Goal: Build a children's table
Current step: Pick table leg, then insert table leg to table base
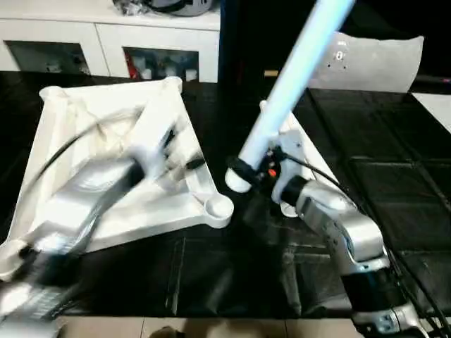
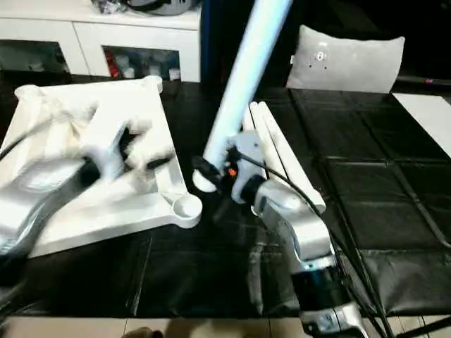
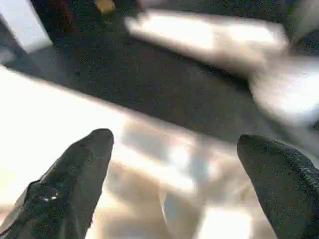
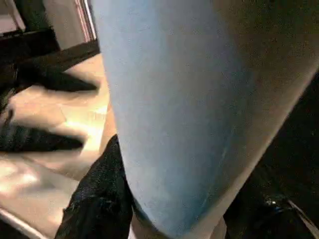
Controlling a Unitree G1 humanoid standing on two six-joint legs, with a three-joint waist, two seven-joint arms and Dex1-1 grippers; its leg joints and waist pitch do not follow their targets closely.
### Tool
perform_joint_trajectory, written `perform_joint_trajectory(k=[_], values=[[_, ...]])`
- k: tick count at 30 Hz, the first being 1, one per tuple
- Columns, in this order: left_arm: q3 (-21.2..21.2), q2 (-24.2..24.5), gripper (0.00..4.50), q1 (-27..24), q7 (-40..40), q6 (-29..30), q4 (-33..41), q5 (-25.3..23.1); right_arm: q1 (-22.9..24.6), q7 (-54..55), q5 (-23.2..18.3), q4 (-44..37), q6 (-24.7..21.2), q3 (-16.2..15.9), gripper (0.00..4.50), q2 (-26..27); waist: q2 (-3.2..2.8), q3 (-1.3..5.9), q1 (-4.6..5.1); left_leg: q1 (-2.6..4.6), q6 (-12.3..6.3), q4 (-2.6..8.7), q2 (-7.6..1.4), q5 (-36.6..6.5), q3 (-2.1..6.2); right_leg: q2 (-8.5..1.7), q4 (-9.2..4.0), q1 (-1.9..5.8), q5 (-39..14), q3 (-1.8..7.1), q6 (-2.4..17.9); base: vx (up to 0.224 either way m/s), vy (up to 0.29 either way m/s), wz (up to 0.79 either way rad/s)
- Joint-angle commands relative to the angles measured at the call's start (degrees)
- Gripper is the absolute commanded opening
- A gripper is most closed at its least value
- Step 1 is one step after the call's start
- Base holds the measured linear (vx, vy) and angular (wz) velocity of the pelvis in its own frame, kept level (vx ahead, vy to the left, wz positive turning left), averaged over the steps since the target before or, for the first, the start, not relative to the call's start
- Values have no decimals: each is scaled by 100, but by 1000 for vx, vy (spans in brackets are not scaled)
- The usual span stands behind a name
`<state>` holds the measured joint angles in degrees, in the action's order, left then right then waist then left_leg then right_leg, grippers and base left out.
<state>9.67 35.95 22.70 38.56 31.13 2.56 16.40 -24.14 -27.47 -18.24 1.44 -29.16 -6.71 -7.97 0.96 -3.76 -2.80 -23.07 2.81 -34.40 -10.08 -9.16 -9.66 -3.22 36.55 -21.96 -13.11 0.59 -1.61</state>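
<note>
Head views
Top (image 1: 106,141): white, ribbed underside up, lay on the black tabletop (image 1: 211,274) at the left; round socket (image 1: 218,206) at its near right corner.
Held leg (image 1: 292,77): white tube, raised and tilted, lower end just right of that socket and clear of it.
Right gripper (image 1: 248,172): clamped on the held leg near its lower end.
Spare legs (image 2: 282,151): lay side by side on the tabletop behind the right arm.
Left gripper (image 2: 144,148): blurred, fingers spread, above the top.
Pillow (image 2: 349,60): grey-white, far right.
Cabinet (image 1: 106,42): white, glass doors, far left.

Left wrist view
Fingers (image 3: 75,179): black, wide apart, nothing between them; top's white plastic beneath.

Right wrist view
Held leg: close up, between black fingers (image 4: 99,199).
</note>
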Motion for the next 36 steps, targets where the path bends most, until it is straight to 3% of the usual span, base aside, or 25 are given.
perform_joint_trajectory(k=[1, 3, 5, 6, 11, 13, 14, 22, 23, 27, 36], values=[[227, 108, 433, -58, 413, -104, 161, -33, 30, 9, -204, -174, -325, 177, 193, -7, -110, 406, 17, 262, 484, 458, -215, -1505, 43, -256, -406, 76, -461, 103, 1060, 0, 0, 0], [483, 347, 416, -332, 964, -217, 128, 10, 225, -40, -311, -330, -324, 232, 193, -2, -124, 393, -26, 250, 497, 483, -219, -1563, 50, -281, -416, 68, -620, 113, 1008, 0, 0, 0], [505, 361, 402, -360, 1021, -238, 108, 19, 257, -60, -300, -351, -288, 218, 193, -11, -130, 399, -29, 258, 528, 480, -220, -1591, 47, -284, -408, 62, -603, 115, 997, 0, 0, 0], [684, 459, 388, -441, 1186, -569, -17, -173, 368, -162, -286, -435, -287, 133, 193, -76, -139, 395, -38, 259, 545, 482, -215, -1613, 47, -285, -426, 54, -610, 114, 990, 0, 0, 0], [693, 450, 350, -521, 1443, -946, -221, -297, 454, -253, -401, -555, -302, 139, 193, -90, -90, 383, -11, 241, 544, 485, -212, -1743, 47, -308, -437, 60, -917, 132, 972, 0, 0, 0], [703, 448, 334, -500, 1501, -997, -289, -311, 464, -296, -395, -600, -291, 123, 193, -125, -102, 382, -10, 248, 535, 482, -217, -1790, 51, -316, -442, 50, -1052, 137, 966, 0, 0, 0], [695, 446, 328, -478, 1567, -1045, -361, -313, 470, -352, -351, -611, -200, 88, 193, -159, -67, 381, 0, 236, 521, 481, -214, -1759, 49, -310, -441, 54, -1054, 137, 966, 0, 0, 0], [696, 492, 260, -381, 1939, -1371, -805, -371, 557, -592, -336, -686, 131, 6, 193, -187, -70, 391, -12, 234, 448, 473, -215, -1629, 38, -314, -423, 49, -865, 135, 1026, 0, 0, 0], [679, 491, 260, -347, 1984, -1434, -916, -405, 589, -569, -162, -665, 325, -100, 193, -224, -70, 393, -12, 233, 448, 471, -216, -1623, 40, -316, -423, 51, -871, 135, 1025, 0, 0, 0], [647, 446, 222, -263, 2019, -1509, -1107, -452, 603, -688, -207, -740, -179, -289, 193, -393, -66, 388, -11, 236, 438, 473, -213, -1620, 41, -311, -424, 63, -896, 135, 1038, 0, 0, 0], [664, 365, 148, -48, 2060, -1632, -1545, -635, 644, -708, -174, -675, -90, -314, 193, -401, -48, 399, -17, 232, 404, 459, -221, -1542, 39, -330, -418, 64, -820, 140, 1072, 0, 0, 0]])
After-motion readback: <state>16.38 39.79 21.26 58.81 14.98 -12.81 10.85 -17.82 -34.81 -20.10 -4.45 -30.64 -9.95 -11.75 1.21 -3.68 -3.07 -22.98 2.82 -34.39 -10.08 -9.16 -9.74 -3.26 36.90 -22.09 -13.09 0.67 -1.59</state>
